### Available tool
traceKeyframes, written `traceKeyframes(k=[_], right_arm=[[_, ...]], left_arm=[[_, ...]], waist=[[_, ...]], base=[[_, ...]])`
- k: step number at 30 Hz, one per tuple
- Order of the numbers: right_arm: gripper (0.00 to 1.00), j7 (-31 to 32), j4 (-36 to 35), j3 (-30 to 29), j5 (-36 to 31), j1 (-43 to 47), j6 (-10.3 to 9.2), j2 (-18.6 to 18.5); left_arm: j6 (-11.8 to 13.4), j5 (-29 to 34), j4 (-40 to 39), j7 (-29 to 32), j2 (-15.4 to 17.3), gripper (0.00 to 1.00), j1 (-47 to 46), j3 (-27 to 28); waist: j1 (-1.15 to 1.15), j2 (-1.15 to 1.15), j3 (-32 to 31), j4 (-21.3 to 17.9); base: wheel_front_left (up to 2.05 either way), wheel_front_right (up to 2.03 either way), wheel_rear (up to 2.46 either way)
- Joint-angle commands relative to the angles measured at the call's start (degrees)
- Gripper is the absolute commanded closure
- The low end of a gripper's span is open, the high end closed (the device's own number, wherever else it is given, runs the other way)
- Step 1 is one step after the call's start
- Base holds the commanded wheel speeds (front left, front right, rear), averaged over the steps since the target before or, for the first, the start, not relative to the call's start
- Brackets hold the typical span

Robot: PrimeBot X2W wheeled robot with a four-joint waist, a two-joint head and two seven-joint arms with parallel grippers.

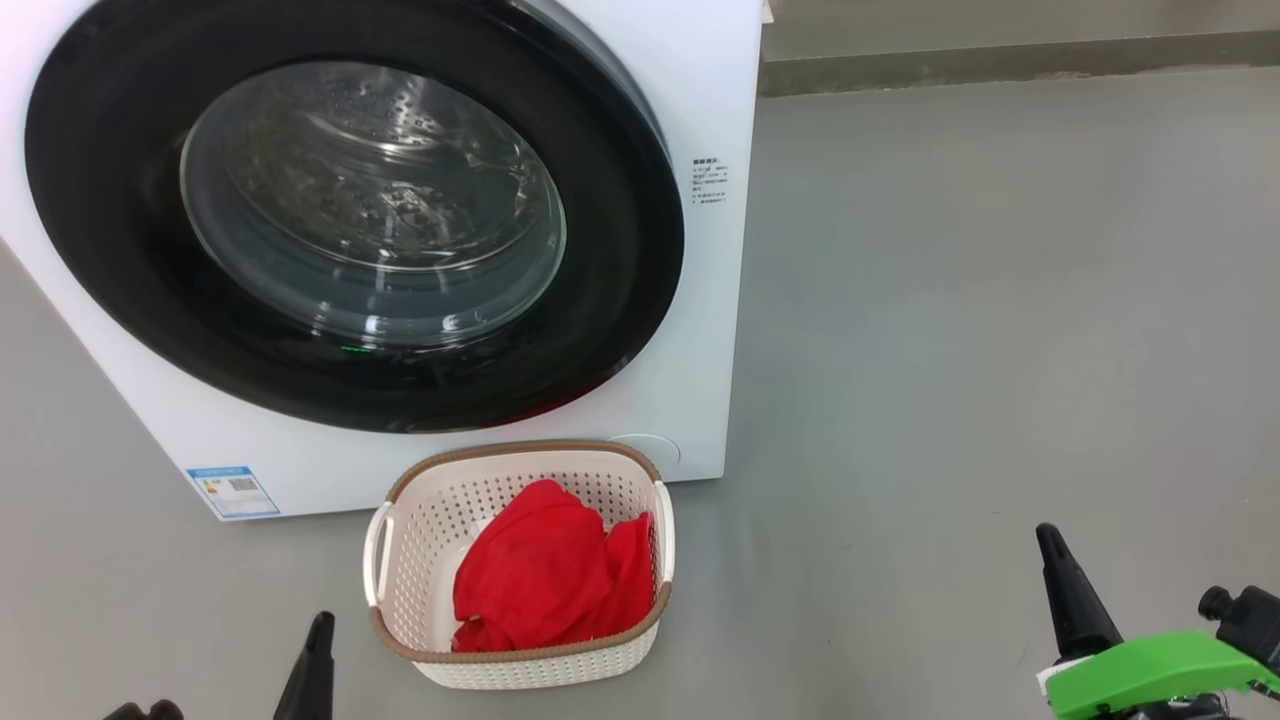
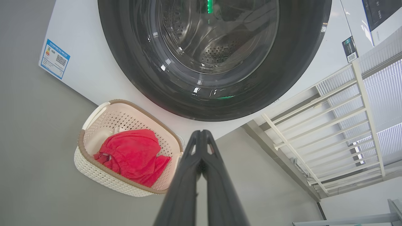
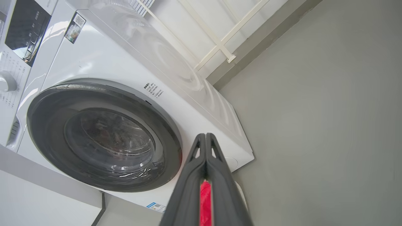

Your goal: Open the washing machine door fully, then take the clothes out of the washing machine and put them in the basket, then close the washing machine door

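Two grippers, left gripper (image 1: 320, 628) & right gripper (image 1: 1050, 538), both pinched together, empty, tips twd washing machine (image 1: 700, 250). washing machine door (image 1: 120, 250) sits flush on its front. basket (image 1: 520, 668) just in front of machine, open top up, handles out sideways along machine front; long axis unclear. Red clothes (image 1: 540, 570) heaped inside basket

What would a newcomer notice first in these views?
The big glossy black washing machine door, shut, dominates the upper left of the head view. Next come the bright red clothes, heaped in the cream basket on the grey floor just below the door.
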Motion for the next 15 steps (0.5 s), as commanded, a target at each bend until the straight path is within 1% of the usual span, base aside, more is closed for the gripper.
traceKeyframes(k=[1,15], right_arm=[[1.0,0.4,-1.5,0.2,2.0,-3.1,-0.1,-0.9],[1.0,2.6,-1.5,-0.2,10.7,-4.1,-0.12,-1.0]], left_arm=[[-0.8,-1.9,-1.0,0.4,0.4,1.0,-2.8,1.6],[-1.7,-9.8,-0.3,2.5,0.0,1.0,-4.1,2.6]], waist=[[-0.01,0.0,0.1,0.1],[-0.01,0.0,0.6,0.4]], base=[[0.0,0.0,0.0],[0.0,0.0,0.0]])
